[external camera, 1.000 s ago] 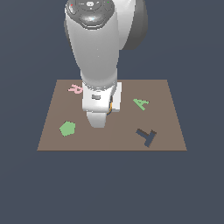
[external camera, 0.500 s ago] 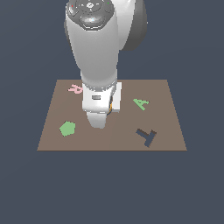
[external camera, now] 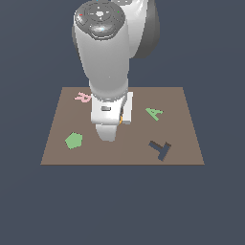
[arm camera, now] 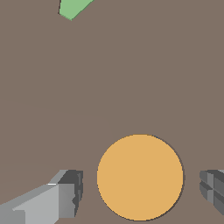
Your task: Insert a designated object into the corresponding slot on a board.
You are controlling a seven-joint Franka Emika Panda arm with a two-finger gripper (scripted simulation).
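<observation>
a flat, uniform dark slate-blue backdrop [external camera: 33, 206] is seen all around in the exterior view. no walls, floor seams, furniture or windows can be made out; the surround is rendered as one plain field. no horizon line is shown. light is even and soft, with no hard shadows thrown onto the backdrop. the same tone is kept on the exterior view's left and right and along the upper and lower edges. in the wrist view no part of the backdrop is shown.
</observation>
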